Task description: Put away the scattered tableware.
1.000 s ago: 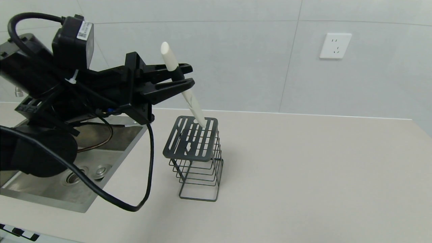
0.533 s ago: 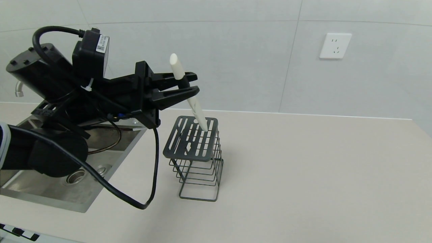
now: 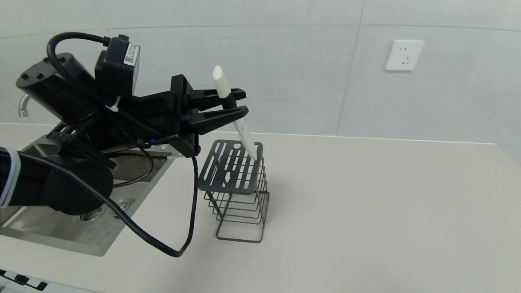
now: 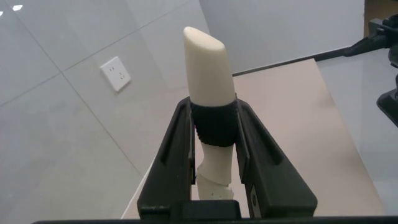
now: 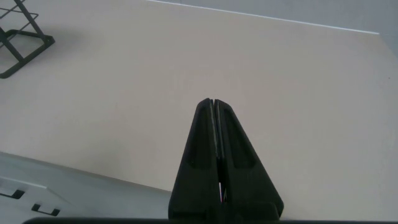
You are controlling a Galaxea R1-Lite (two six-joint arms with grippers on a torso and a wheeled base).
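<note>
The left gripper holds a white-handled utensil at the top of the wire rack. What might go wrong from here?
1. The utensil is tilted, so its lower end may jam in the slotted top of the rack instead of passing through.
2. A sideways push there might tip the rack, which stands free on the counter near the sink.

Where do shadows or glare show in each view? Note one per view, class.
Head view: the wire rack casts a faint soft shadow on the countertop to its right. Left wrist view: a small bright reflection on the wall tile. Right wrist view: countertop evenly lit around the right tool.
</note>
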